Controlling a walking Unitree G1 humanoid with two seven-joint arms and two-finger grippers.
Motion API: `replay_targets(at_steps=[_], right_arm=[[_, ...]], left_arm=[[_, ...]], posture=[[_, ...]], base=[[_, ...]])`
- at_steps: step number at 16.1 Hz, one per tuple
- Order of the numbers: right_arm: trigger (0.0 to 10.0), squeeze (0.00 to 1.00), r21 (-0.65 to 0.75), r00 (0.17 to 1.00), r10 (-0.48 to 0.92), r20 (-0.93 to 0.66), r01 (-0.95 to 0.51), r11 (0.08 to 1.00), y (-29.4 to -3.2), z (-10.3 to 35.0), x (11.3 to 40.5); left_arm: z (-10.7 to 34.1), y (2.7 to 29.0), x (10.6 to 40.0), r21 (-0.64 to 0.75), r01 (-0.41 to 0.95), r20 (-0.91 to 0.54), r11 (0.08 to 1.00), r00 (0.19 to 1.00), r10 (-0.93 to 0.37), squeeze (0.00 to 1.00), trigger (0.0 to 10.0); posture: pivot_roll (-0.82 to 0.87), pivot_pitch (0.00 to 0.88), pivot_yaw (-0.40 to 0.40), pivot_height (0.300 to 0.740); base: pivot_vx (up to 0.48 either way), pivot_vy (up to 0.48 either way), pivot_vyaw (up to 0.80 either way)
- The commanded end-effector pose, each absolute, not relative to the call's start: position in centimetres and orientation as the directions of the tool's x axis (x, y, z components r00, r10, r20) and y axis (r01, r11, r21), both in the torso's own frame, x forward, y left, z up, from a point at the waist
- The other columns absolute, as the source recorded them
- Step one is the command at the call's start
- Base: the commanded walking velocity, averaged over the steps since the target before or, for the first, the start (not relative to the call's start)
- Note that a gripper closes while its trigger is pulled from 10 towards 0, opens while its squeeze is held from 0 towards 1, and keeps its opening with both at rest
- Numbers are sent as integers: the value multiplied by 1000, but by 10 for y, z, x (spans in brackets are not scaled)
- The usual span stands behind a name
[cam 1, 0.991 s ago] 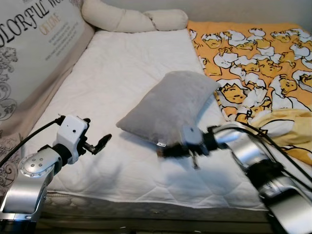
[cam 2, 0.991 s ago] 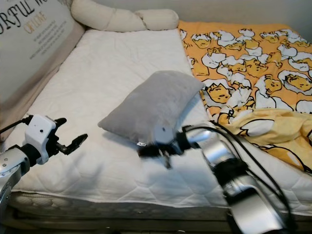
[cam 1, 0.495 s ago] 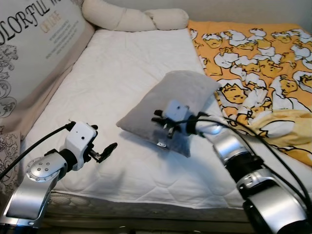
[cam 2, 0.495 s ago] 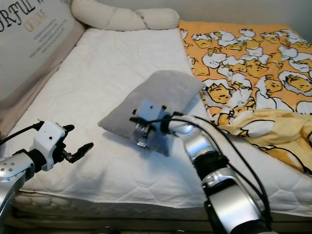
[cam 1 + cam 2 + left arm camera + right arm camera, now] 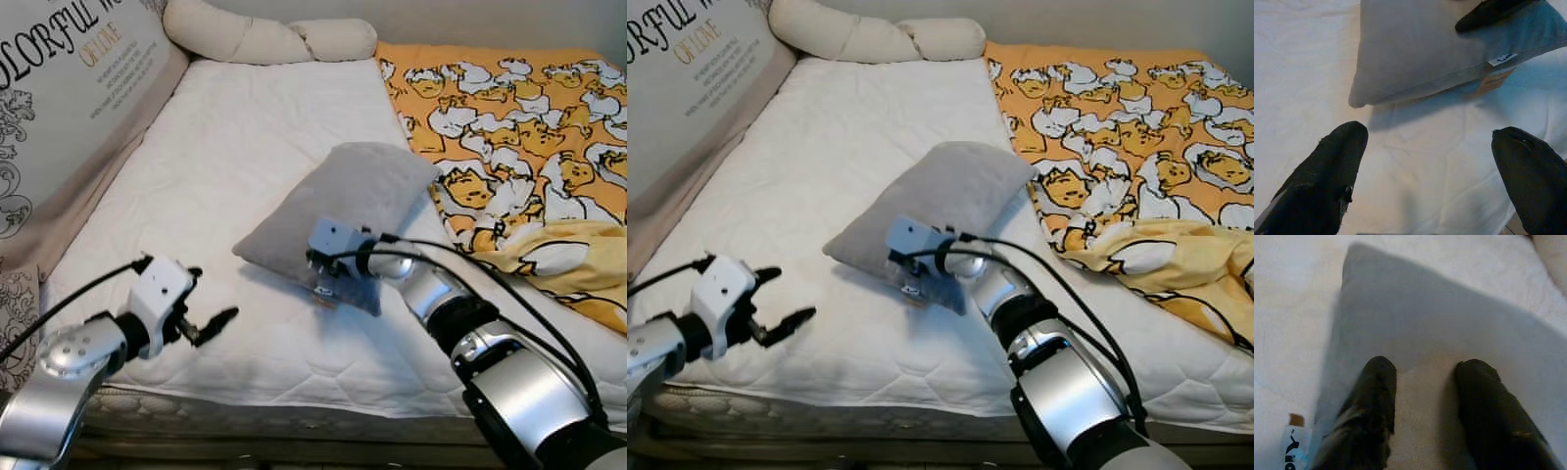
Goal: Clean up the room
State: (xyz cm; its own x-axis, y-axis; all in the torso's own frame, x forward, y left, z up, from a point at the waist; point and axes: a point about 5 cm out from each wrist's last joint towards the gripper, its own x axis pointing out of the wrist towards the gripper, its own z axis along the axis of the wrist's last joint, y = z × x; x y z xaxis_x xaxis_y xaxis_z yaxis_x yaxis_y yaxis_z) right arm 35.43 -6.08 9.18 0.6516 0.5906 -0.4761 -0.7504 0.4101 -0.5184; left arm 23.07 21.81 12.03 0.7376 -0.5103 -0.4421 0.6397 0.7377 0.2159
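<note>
A grey pillow (image 5: 355, 201) lies tilted in the middle of the white mattress (image 5: 235, 147), with a tag (image 5: 1295, 450) at its near corner. My right gripper (image 5: 315, 262) rests on that near lower corner; in the right wrist view its two black fingers (image 5: 1376, 396) are spread on the grey fabric (image 5: 1425, 318), holding nothing. My left gripper (image 5: 211, 299) hovers open over bare mattress, left of and nearer than the pillow. In the left wrist view the pillow (image 5: 1415, 44) lies beyond the gripper's (image 5: 1427, 134) tips.
A yellow duck-print blanket (image 5: 509, 108) covers the bed's right side, bunched at the near right. A long cream bolster (image 5: 265, 39) lies at the far end. A large printed cushion (image 5: 69, 88) leans along the left. The mattress's front edge (image 5: 294, 401) is close.
My right gripper swung from in front of the pillow up onto its near corner, then a little to the left. The left arm sank slightly, still open.
</note>
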Motion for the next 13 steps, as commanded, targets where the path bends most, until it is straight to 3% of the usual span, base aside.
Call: replay_targets(at_steps=[1, 6, 13], right_arm=[[10000, 1000, -515, 656, 572, -493, -750, 415, -62, 90, 355], [10000, 1000, -500, 644, 599, -476, -759, 418, -50, 90, 353], [10000, 1000, -543, 631, 610, -480, -760, 359, -39, 94, 352]], left_arm=[[123, 217, 227, 213, 669, -457, 712, 712, -533, 0, 10000], [129, 219, 220, 235, 688, -494, 687, 693, -525, 0, 10000], [134, 218, 233, 253, 674, -494, 694, 707, -506, 0, 10000]], posture=[[68, 0, 3, 740], [118, 0, -19, 740], [98, 0, 25, 740]], base=[[0, 0, 0], [0, 0, 0], [0, 0, 0]])
